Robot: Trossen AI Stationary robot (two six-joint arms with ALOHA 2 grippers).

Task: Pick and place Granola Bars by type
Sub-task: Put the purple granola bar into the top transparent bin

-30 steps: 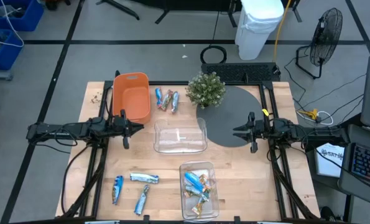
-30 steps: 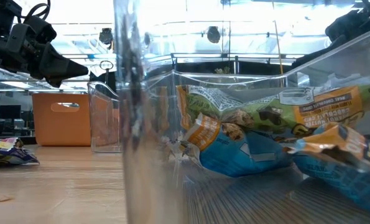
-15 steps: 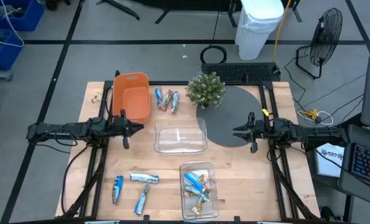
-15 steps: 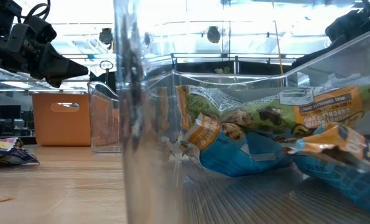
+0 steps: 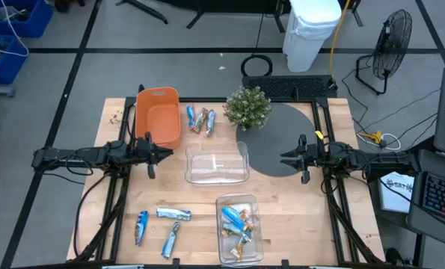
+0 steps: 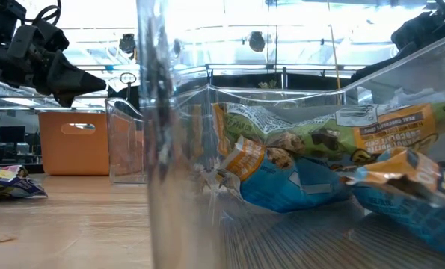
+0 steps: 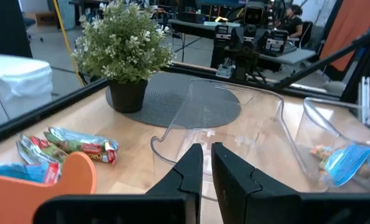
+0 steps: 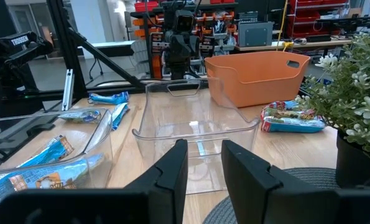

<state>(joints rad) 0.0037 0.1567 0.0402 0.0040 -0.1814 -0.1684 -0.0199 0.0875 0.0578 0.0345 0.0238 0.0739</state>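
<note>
loose bars (image 5: 166,224) left of full bin (image 5: 239,228): light, crinkly, slippery foil; pinch mid-body. left tool (image 5: 153,156), right tool (image 5: 297,158): slightly spread, empty.

- The high view looks straight down from well above, taking in the whole desk (image 5: 297,217) and the floor around it.
- The low view sits at desk-top height, pressed close against the clear bin (image 6: 304,172) of bars, facing level across to the orange bin (image 6: 76,142).
- The left wrist view faces across the desk toward the potted plant (image 7: 125,53) and the empty clear bin (image 7: 225,134).
- The right wrist view faces the opposite way; it shares that empty clear bin (image 8: 194,127) and the orange bin (image 8: 259,78).
</note>
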